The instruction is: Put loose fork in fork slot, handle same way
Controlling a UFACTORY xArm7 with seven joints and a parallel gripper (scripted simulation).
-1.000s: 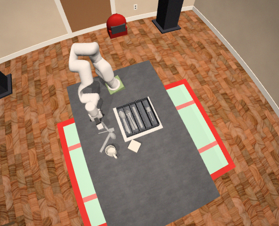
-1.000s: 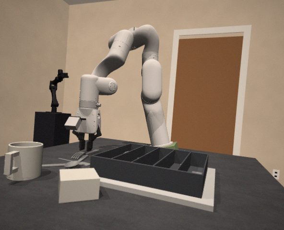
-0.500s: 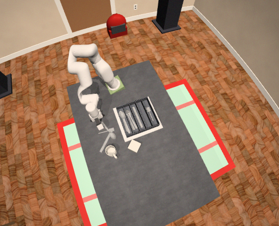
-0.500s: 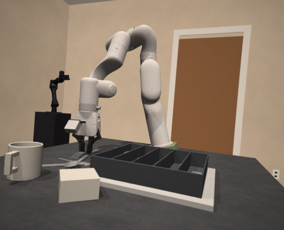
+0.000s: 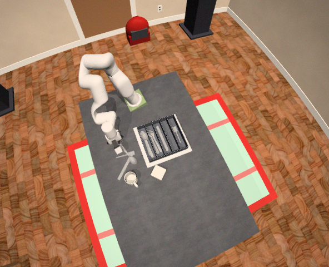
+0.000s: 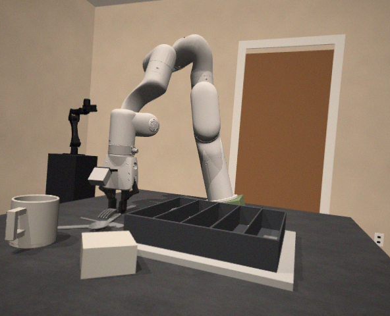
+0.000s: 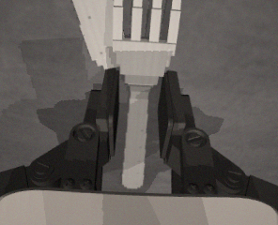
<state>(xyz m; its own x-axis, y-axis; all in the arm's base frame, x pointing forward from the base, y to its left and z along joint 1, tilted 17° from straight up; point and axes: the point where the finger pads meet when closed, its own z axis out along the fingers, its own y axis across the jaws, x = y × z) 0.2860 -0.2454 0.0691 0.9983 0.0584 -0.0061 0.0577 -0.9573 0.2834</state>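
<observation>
The top view looks steeply down from high above, far enough to take in the whole counter (image 5: 170,201) and surrounding floor. The exterior view sits low at counter height, close behind the cutlery tray (image 6: 201,237), facing the arm and door. The wrist view looks straight down past the claw (image 7: 138,119), very near. All three share the fork (image 7: 142,32).
</observation>
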